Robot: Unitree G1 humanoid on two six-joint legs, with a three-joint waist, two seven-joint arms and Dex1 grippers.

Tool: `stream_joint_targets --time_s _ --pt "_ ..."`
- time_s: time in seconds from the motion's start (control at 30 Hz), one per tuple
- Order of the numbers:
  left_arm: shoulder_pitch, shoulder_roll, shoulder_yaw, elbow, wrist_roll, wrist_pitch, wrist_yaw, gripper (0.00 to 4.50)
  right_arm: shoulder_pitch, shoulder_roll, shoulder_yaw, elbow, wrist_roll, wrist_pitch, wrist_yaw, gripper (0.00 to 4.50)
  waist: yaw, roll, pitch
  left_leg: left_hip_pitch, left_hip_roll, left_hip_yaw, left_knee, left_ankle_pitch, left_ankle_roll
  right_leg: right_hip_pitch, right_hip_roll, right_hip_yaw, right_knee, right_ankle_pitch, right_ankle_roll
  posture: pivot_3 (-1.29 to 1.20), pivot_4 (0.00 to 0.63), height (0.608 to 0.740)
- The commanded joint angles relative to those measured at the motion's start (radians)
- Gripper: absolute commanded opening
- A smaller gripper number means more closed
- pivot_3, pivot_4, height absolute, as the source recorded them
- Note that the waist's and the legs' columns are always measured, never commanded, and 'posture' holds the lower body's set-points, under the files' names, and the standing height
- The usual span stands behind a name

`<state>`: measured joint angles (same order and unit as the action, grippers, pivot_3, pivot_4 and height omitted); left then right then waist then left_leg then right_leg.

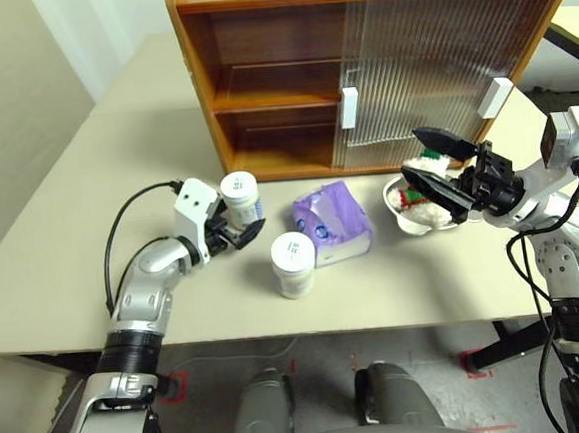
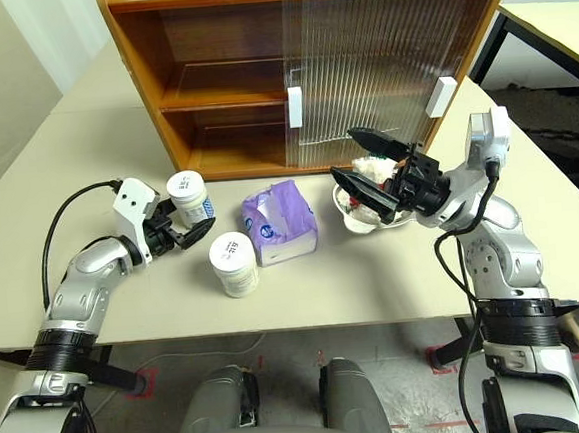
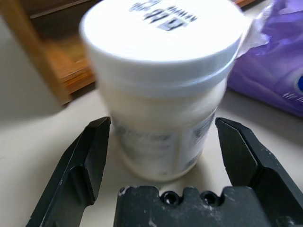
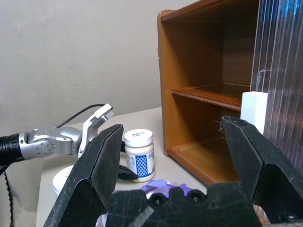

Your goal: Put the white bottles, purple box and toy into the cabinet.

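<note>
The left hand (image 1: 238,228) is set low at the white bottle (image 1: 241,198) that stands nearer the cabinet (image 1: 260,98), its two black fingers (image 3: 85,161) spread wide with the jar between them and bare gaps on both sides, so nothing is gripped yet. The step in hand looks like taking this bottle, and it would go best if the hand eases in a little further so that the pads meet the jar's body below the wide lid, not the lid's rim, and closes evenly so the jar is not nudged over. The jar stands upright on the bench (image 1: 72,254), just in front of the cabinet's open left half, so the carry to the lower shelf should be short; lifting clear of the cabinet's front edge before pushing in would avoid a knock. The second white bottle (image 1: 293,264) stands nearer the bench's front edge, just beside the purple box (image 1: 332,223), and is best left undisturbed when the arm swings. The right hand (image 1: 444,171) hangs above the bench with its fingers wide apart and empty, over the white bowl (image 1: 402,215) where the toy (image 1: 419,201) lies partly hidden; it is well apart from the left arm's path.
</note>
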<state>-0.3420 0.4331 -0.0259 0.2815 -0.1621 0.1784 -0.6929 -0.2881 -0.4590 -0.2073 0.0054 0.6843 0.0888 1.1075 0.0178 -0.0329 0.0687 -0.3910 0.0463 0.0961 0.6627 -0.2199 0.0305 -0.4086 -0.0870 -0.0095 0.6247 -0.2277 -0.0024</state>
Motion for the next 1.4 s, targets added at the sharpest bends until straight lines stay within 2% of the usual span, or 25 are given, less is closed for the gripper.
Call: stream_joint_targets --time_s 0.03,0.3,0.43,0.73,0.97,1.07,1.17,1.4 --pt "-0.031 -0.011 -0.028 0.069 0.039 -0.019 0.01 4.48 0.004 0.001 0.0 -0.011 -0.005 0.0 -0.005 4.5 -0.001 0.0 0.0 0.0 0.0 0.0 0.0 0.0 0.0 0.0 0.0 0.0 0.0 0.0 0.0 0.05 0.009 0.74" --pt "-0.051 -0.015 -0.045 0.146 0.082 -0.002 0.024 4.48 0.01 -0.001 -0.005 -0.021 -0.004 -0.002 -0.012 4.5 -0.002 0.0 0.0 0.0 0.0 0.0 0.0 0.0 0.0 0.0 0.0 0.0 0.0 0.0 0.0 0.04 0.004 0.74" --pt "-0.047 -0.026 -0.024 0.151 0.062 -0.012 0.03 3.17 0.018 -0.003 -0.008 -0.03 0.001 0.001 -0.017 4.5 -0.003 0.0 -0.001 0.0 0.0 0.0 0.0 0.0 0.0 0.0 0.0 0.0 0.0 0.0 0.0 0.04 0.005 0.74" --pt "-0.075 -0.076 0.035 0.112 0.001 -0.031 0.037 3.15 0.017 -0.002 -0.004 -0.028 -0.001 0.001 -0.017 4.5 -0.002 -0.001 -0.001 -0.001 0.0 0.0 0.0 0.0 0.0 0.0 0.0 -0.001 -0.001 0.0 0.0 0.04 0.005 0.74" --pt "-0.162 -0.097 0.001 0.117 0.049 0.005 0.09 3.15 0.033 -0.001 -0.004 -0.039 0.0 -0.003 -0.012 4.5 -0.003 -0.001 -0.001 -0.003 0.0 -0.001 0.0 0.0 0.0 -0.002 0.0 -0.001 -0.001 0.002 0.003 0.01 0.001 0.74" --pt "-0.225 -0.13 0.0 0.174 0.067 0.001 0.136 3.15 0.057 0.01 0.007 -0.073 0.006 0.001 -0.017 4.5 -0.004 -0.001 -0.001 -0.004 -0.001 -0.001 0.0 0.0 0.0 -0.002 0.0 -0.002 -0.002 0.003 0.005 -0.01 0.001 0.74" --pt "-0.275 -0.152 0.002 0.238 0.081 -0.014 0.176 3.15 0.067 0.022 0.022 -0.097 0.005 0.008 -0.021 4.5 -0.006 -0.001 -0.002 -0.005 -0.001 -0.001 0.0 0.0 0.0 -0.002 0.001 -0.002 -0.003 0.009 0.016 -0.02 0.001 0.74" --pt "-0.409 -0.214 -0.027 0.474 0.159 -0.126 0.27 3.15 0.08 0.039 0.051 -0.13 -0.002 0.015 -0.039 4.5 -0.033 -0.001 -0.002 -0.006 -0.002 -0.002 0.0 0.0 0.0 -0.002 0.001 -0.003 -0.004 0.009 0.016 -0.03 0.0 0.74"
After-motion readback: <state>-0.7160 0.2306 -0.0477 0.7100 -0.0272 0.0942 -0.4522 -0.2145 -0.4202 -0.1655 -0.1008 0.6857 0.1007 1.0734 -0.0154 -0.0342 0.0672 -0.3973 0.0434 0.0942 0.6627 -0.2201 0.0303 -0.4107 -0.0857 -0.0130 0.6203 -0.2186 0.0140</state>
